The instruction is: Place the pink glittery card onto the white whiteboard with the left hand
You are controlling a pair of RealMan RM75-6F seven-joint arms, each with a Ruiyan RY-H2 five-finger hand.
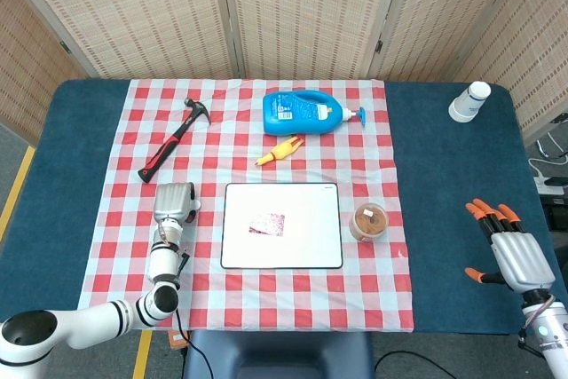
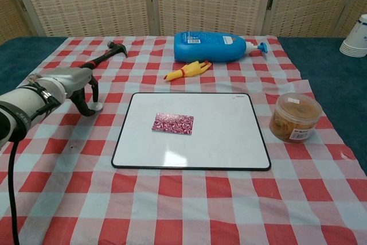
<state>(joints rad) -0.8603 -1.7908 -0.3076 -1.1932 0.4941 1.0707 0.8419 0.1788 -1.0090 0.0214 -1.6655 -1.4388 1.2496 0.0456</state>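
The pink glittery card lies flat on the white whiteboard, left of the board's middle. My left hand rests on the checked cloth just left of the board. It holds nothing, and its dark fingers are bent downward and apart. It is clear of both the card and the board. My right hand hovers over the blue table at the far right with its fingers spread and empty. The chest view does not show it.
A hammer lies behind the left hand. A blue pump bottle and a yellow rubber chicken lie beyond the board. A round jar stands at its right, with stacked white cups far right.
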